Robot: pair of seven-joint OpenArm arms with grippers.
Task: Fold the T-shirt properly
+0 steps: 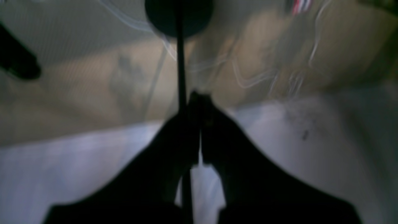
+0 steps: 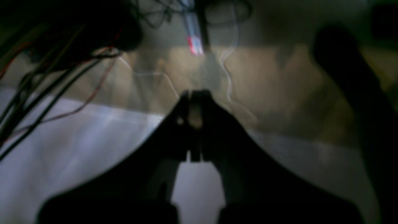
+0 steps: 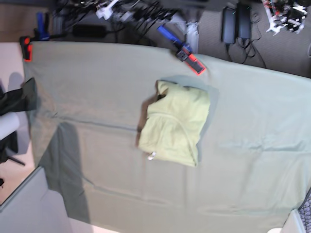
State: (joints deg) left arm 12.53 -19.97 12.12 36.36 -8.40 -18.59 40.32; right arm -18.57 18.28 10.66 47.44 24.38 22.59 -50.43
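The left gripper (image 1: 199,96) is closed, its two dark fingers pressed together, and it holds nothing. The right gripper (image 2: 196,93) is closed too and also has nothing in it. Both wrist views are blurred; they show only a pale surface below and a brownish floor with thin cables behind, so neither gripper is near the cloth. In the base view neither gripper can be seen above the tabletop.

The T-shirt (image 3: 174,127) lies near the middle of the tabletop, a little closer to the far edge than to the near edge. It is a pale yellow-green bundle, roughly a rectangle, already doubled over on itself, with some loose folds and a small white tag at its near edge. Under it is the grey-green table cloth (image 3: 97,87), which covers the tabletop almost to every edge. Blue and red clamps (image 3: 187,54) sit at the far edge, close behind the T-shirt, and another red clamp (image 3: 26,48) is at the far left corner in this view.

The T-shirt looks light, soft and limp. It will probably sag and slide on the table cloth when pulled, and it will not keep its shape. A good place to take hold seems to be a free corner or an outer edge, pinching only the yellow-green layer and not the table cloth below.
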